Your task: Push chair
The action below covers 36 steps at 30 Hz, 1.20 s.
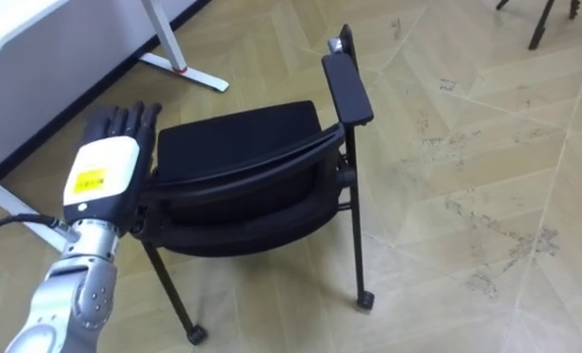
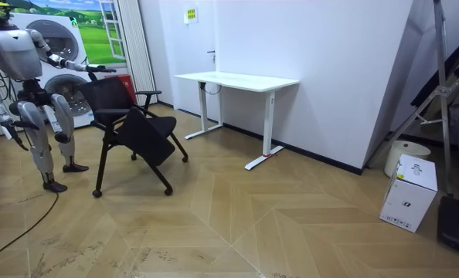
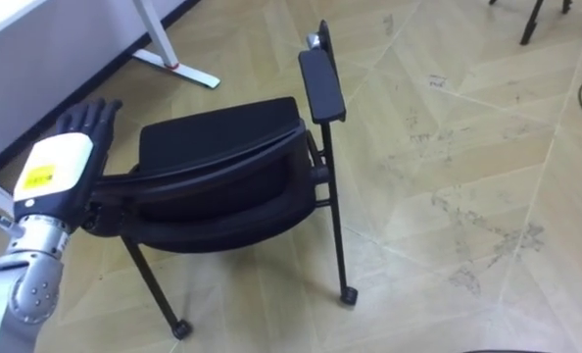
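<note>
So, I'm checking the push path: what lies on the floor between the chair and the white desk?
Nothing: in the room view the wood floor between the chair and the desk is bare.

**Left and right eye views.** Head-mounted stereo pair, close in, looking steeply down past the left hand (image 1: 110,162) onto the chair (image 1: 237,142) at its fingertips and the floor (image 1: 467,147) to the hand's right. The right eye shows everything set slightly further left.

**Room view.** Standing camera, well off and nearly level, facing the white wall (image 2: 330,69) and taking in most of the robot.

**Shared by all.** The chair, the desk (image 2: 237,79) foot beyond the hand, and the floor.
</note>
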### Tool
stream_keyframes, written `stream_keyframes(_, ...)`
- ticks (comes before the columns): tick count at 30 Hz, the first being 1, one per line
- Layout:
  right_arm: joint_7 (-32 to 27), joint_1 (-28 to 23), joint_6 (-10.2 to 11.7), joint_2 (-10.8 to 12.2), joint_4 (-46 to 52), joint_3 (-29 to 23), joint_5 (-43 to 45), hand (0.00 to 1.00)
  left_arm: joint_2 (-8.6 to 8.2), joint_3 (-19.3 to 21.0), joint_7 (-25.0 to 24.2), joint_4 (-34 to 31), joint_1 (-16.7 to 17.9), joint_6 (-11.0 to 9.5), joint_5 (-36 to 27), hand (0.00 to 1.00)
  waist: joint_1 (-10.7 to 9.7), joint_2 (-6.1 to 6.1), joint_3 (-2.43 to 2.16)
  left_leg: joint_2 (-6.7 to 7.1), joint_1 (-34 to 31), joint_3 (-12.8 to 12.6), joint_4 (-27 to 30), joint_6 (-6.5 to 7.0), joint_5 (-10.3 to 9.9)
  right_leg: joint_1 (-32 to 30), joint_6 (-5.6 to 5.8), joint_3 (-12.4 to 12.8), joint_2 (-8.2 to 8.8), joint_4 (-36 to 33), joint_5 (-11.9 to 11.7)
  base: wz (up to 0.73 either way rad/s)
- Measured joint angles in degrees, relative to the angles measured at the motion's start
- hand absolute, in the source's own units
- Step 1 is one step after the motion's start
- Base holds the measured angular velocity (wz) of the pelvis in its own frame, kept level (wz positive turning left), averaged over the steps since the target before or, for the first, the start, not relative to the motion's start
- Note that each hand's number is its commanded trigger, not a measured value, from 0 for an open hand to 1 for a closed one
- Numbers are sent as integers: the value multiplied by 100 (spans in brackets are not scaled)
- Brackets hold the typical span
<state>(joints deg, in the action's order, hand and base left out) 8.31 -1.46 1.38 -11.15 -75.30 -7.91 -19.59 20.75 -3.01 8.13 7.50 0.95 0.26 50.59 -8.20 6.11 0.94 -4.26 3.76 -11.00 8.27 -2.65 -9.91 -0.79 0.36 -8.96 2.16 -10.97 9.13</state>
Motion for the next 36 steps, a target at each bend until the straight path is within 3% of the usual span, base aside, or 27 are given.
stream_keyframes(5, 56, 18, 49, -3, -4, 5, -13, 0, 16, 1, -163, 578, -300, -32, -367, 0, 39, -9, -4, -8, 33, -6, 1, 0, 0, -30, -1, 90, -12, -75, 0, -8)
stream_keyframes(8, 60, 21, 49, -3, -6, 4, -14, 0, 16, 2, -372, 781, -311, -34, -432, 0, 31, -7, -8, -7, 61, -54, 0, 0, 0, -6, -1, 95, -15, -73, -1, -6)
stream_keyframes(15, 62, 67, 51, -38, -102, -5, 7, 0, 16, 1, -760, 956, -501, -36, -662, 0, 2, 32, -32, -7, 95, -55, 1, 0, 0, 19, -7, 102, -15, -86, -4, 0)
stream_keyframes(20, 48, 71, 40, -56, -137, -4, -9, 0, 16, 1, -793, 956, -530, -34, -1063, 0, -11, 23, -25, -5, 110, -56, 1, 0, 0, -1, -9, 110, -14, -133, -6, 0)
stream_keyframes(25, 49, 71, -23, -77, -138, -4, -14, 0, 17, 3, -980, 956, -610, 16, -1067, 0, 1, 12, -17, -2, 106, -92, 1, 0, 0, -44, -7, 185, -17, -158, -4, -3)
stream_keyframes(26, 49, 71, -24, -84, -138, -4, -14, 0, 17, 9, -1003, 956, -614, 23, -1067, 11, 2, 12, -17, -1, 106, -101, 1, 0, 0, -53, -6, 188, -17, -163, -4, -4)
stream_keyframes(27, 50, 70, -24, -86, -138, -5, -14, 0, 17, 12, -1011, 956, -614, 31, -1064, 29, -1, 13, -18, 0, 106, -107, 2, 0, 0, -59, -5, 193, -17, -166, -5, -4)
stream_keyframes(28, 51, 69, -24, -86, -138, -5, -14, 0, 17, 12, -1017, 955, -615, 38, -1063, 63, -4, 14, -19, 1, 105, -105, 2, 0, 0, -60, -4, 193, -17, -165, -6, 0)
stream_keyframes(29, 55, 67, -24, -87, -138, -5, -12, 0, 17, 13, -1042, 942, -615, 61, -1059, 78, -7, 16, -22, 1, 107, -108, 3, 0, 0, -58, -4, 196, -18, -166, -6, 0)
stream_keyframes(30, 58, 57, -26, -90, -120, -12, 20, 0, 22, 19, -1103, 940, -617, 69, -1061, 100, -28, 16, -23, 1, 99, -108, 7, 0, 0, -70, -4, 202, -20, -166, -6, 0)
stream_keyframes(36, 67, 66, -26, -166, -5, -29, 247, 0, 56, 102, -1298, 943, -617, 194, -1060, 100, -97, 39, -39, 3, 88, -114, 39, 0, 0, -90, -5, 260, -26, -170, -6, -5)
